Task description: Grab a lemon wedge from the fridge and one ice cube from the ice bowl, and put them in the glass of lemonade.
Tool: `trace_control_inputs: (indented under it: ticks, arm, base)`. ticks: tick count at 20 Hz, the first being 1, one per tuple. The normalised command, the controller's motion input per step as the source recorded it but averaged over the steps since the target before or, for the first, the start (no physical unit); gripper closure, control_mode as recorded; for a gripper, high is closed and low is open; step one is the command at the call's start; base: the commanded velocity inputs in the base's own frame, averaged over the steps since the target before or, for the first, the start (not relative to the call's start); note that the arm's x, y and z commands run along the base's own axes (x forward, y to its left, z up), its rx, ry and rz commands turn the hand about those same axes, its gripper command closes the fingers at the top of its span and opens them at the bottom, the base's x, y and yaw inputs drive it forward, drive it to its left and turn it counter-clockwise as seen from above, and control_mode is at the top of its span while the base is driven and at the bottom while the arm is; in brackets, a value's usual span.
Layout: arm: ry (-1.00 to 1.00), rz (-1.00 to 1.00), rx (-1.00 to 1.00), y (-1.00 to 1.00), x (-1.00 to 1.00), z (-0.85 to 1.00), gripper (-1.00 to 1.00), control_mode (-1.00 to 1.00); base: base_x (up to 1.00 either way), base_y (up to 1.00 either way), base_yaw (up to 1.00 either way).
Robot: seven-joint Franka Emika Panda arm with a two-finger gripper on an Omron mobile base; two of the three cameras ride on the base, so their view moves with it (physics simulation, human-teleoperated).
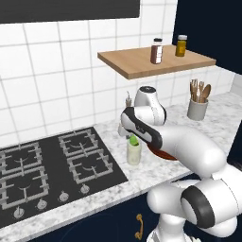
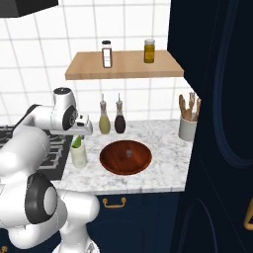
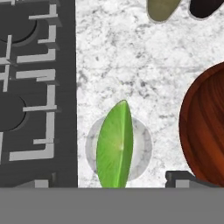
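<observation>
The lemon wedge (image 3: 114,146), green-yellow and pointed, stands in the mouth of the glass of lemonade (image 3: 142,144) on the marble counter. In the base views the wedge (image 2: 76,142) pokes out of the glass (image 2: 79,156), also seen as the glass (image 1: 133,153) beside the stove. My gripper (image 3: 109,181) hangs just above it, open, its fingertips (image 3: 183,177) wide apart on either side and holding nothing. The ice bowl (image 2: 116,163), dark reddish-brown, sits right of the glass with one small ice cube (image 2: 129,153) inside. The fridge is out of view.
A black gas stove (image 1: 47,165) lies left of the glass. Two slim bottles (image 2: 111,121) stand behind the bowl against the tiled wall. A grey utensil pot (image 2: 187,127) sits at the right, below a wooden shelf (image 2: 123,66) with two jars. Navy cabinetry (image 2: 217,123) closes the right side.
</observation>
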Motion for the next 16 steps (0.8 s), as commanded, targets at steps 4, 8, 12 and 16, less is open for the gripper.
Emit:
trace_control_inputs:
  ticks: [4, 8, 12, 16]
  arm:
    - [-0.05, 0.00, 0.06, -0.09, -0.22, 0.21, -1.00, -1.00]
    - [-0.16, 0.00, 0.13, -0.18, -0.54, 0.29, -1.00, -1.00]
    - [-0.20, 0.00, 0.15, -0.12, -0.82, 0.16, -1.00, -1.00]
    - [-0.09, 0.00, -0.01, -0.13, -1.00, 0.56, -1.00, -1.00]
  base:
    - [0.00, 0.00, 0.00]
    - [0.00, 0.00, 0.00]
    - [0.00, 0.00, 0.00]
    - [0.00, 0.00, 0.00]
